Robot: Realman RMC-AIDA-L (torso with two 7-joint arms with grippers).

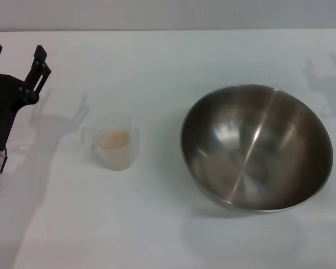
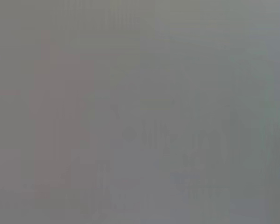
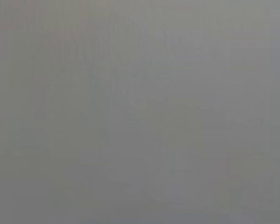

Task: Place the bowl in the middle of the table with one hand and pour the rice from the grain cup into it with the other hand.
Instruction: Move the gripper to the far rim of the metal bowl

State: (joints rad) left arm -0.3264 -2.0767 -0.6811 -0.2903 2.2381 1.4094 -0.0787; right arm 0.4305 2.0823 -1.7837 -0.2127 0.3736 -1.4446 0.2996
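In the head view the steel bowl [image 1: 256, 147] stands empty on the white table [image 1: 157, 224], right of the middle. The clear grain cup [image 1: 115, 141] stands upright left of it and holds a mass of pale rice [image 1: 113, 139]. My left gripper [image 1: 17, 53] is at the far left edge, held above the table, its two black fingers spread apart and empty, well left of the cup. My right gripper is out of view; only its shadow falls on the table at the far right. Both wrist views show plain grey and nothing else.
The table's far edge [image 1: 168, 29] meets a grey wall at the top of the head view. Shadows of both arms lie on the tabletop at far left and far right.
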